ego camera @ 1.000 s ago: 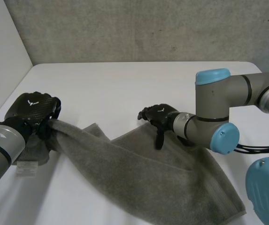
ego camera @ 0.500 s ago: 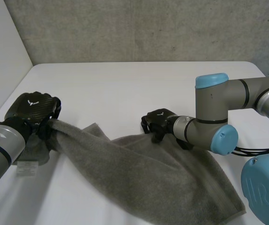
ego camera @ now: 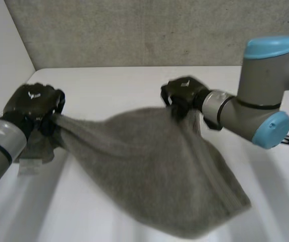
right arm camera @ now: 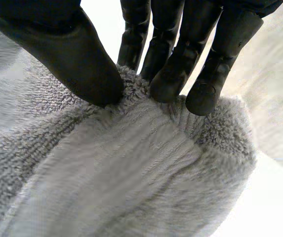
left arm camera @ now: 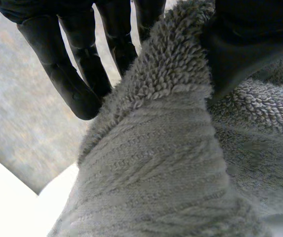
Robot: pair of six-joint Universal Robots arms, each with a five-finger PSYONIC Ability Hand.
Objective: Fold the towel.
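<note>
The grey towel [ego camera: 149,171] hangs slack between both hands, its bulk sagging below them over the white table [ego camera: 119,83]. The left hand [ego camera: 32,103] pinches one corner between thumb and fingers, with a label [ego camera: 29,167] dangling just beneath. The right hand [ego camera: 182,93] pinches the towel's upper edge, thumb against fingertips [right arm camera: 168,84]. A grey wall [ego camera: 134,30] stands beyond.

One grey towel [ego camera: 154,166] with one pale label [ego camera: 29,167]. Two black hands, left hand [ego camera: 33,103] and right hand [ego camera: 182,93]. One white table [ego camera: 114,85].
</note>
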